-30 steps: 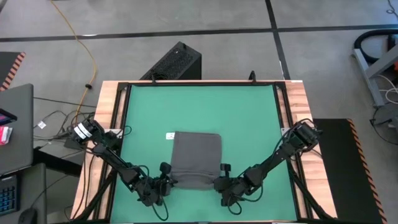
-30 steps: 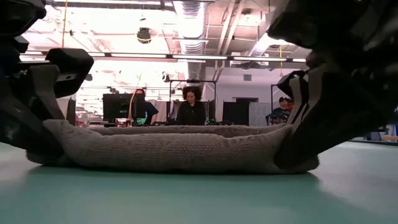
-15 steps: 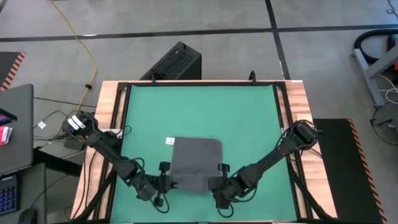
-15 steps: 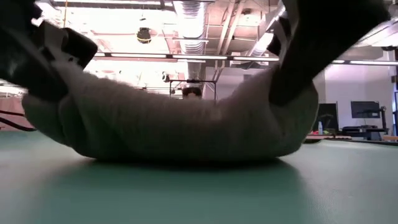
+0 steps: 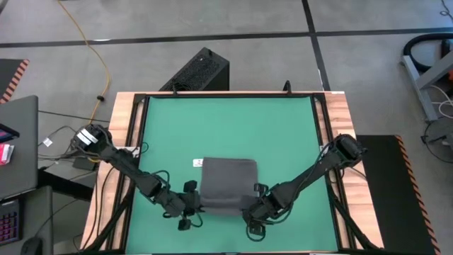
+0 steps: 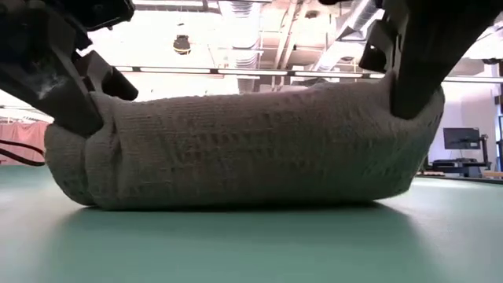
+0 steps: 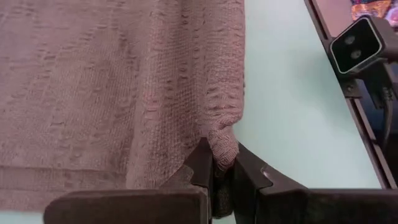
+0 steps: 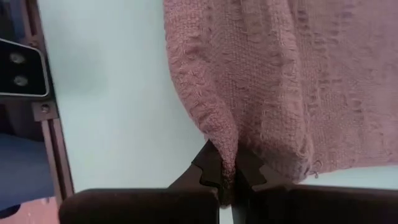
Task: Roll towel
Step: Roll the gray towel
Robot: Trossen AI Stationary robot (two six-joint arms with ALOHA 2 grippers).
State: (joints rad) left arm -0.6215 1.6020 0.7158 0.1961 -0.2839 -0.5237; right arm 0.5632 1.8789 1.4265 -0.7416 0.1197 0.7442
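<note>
The dark grey towel (image 5: pixel 228 185) lies on the green tabletop (image 5: pixel 233 127), with its small white label (image 5: pixel 197 163) at the far left corner. Its far part rests flat. Its near end is raised and bulges into a thick rounded fold (image 6: pixel 251 149), whose underside sits on the table. My left gripper (image 5: pixel 192 205) is shut on the near left corner, and my right gripper (image 5: pixel 255 204) is shut on the near right corner. In the low view the left gripper (image 6: pixel 75 98) and the right gripper (image 6: pixel 413 82) stand at the two ends of the fold. My left gripper pinches the towel's near left corner (image 7: pixel 222 144) between its two fingers, coming from the far left and slanting down. The corner bunches into a small tuft at the fingertips and is lifted off the table. The cloth beyond it runs slack to the flat part. My right gripper pinches the towel's near right corner (image 8: pixel 225 149) between its two fingers, coming steeply from above on the near right. The corner is gathered into a narrow pleat and held clear of the table, with the cloth sagging below into the fold.
Bare green tabletop spreads beyond the towel toward the far edge and on both sides. Black rails (image 5: pixel 138 127) and wooden borders (image 5: pixel 338 120) frame the table. A camera unit (image 7: pixel 357 43) sits at the table's edge.
Both grippers have risen, staying shut on the near corners. The towel's near end, which lay low on the table, has been lifted and pushed up into a tall rounded fold. Its far part has stayed flat.
</note>
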